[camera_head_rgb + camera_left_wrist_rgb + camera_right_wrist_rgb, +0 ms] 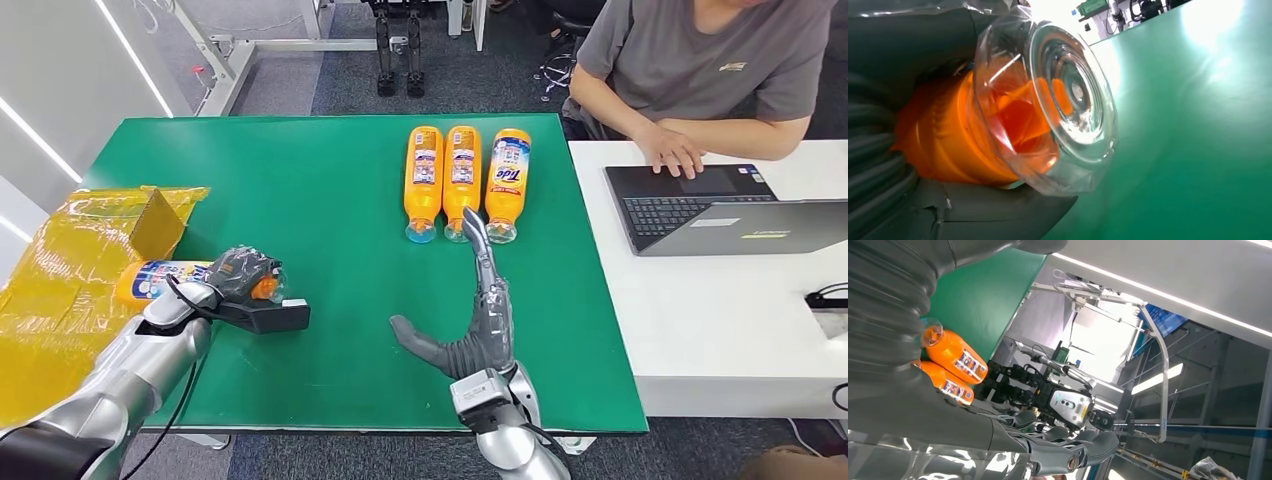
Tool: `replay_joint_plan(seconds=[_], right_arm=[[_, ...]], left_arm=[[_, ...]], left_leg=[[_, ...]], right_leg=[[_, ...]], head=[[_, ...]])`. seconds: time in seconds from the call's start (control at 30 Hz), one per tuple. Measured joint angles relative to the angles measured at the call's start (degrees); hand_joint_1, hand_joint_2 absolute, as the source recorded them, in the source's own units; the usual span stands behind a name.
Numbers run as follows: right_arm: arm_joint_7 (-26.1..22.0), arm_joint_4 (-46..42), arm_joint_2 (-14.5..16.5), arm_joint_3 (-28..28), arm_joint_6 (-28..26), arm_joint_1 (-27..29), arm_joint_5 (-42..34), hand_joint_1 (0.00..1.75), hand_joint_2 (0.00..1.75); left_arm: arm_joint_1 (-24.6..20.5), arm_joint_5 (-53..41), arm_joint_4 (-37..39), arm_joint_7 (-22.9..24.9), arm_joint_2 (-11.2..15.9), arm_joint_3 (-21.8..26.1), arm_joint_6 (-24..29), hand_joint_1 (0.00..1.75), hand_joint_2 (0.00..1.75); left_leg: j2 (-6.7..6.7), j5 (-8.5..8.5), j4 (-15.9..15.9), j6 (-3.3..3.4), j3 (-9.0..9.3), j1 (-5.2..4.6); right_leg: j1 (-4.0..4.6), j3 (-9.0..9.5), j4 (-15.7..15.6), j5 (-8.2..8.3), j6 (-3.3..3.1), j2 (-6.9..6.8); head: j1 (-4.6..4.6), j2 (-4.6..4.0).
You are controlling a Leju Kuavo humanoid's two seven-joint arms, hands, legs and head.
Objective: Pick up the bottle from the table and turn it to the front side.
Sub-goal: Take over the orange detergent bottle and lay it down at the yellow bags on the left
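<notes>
We see left hand (243, 272) at table's (330, 200) 8 o'clock, fingers wrapped round orange bottle (165, 280) lying sideways, clear cap (1068, 100) outward. Right hand (478, 320) at 4 o'clock, empty, fingers straight, spread, pointing toward three bottles (463, 180) at 1 o'clock.

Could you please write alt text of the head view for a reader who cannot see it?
The robot's left hand grips an orange bottle at the green table's left edge, beside a yellow box. Its open right hand reaches toward three orange bottles lying side by side. A person works at a laptop.
</notes>
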Motion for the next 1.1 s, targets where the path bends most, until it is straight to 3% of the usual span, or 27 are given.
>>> replay_joint_plan(seconds=[0.6,1.1], right_arm=[[0.0,1.0,0.4,0.0,1.1,-1.2,-0.7,0.0,1.75],[-0.3,1.9,0.5,0.0,1.0,-1.5,-1.1,0.0,1.75]], left_arm=[[2.4,1.9,1.6,1.5,0.0,0.4,1.3,1.75,1.75],[4.0,1.9,2.0,4.9,2.3,1.8,0.8,1.75,1.75]], left_leg=[[0.05,-0.02,0.0,-0.02,0.01,0.01],[0.16,0.04,-0.2,-0.12,0.51,0.0]], right_leg=[[-0.01,0.02,0.0,0.0,-0.02,0.04],[0.0,0.36,0.1,0.0,-0.15,0.13]], head=[[0.01,0.0],[0.0,0.0]])
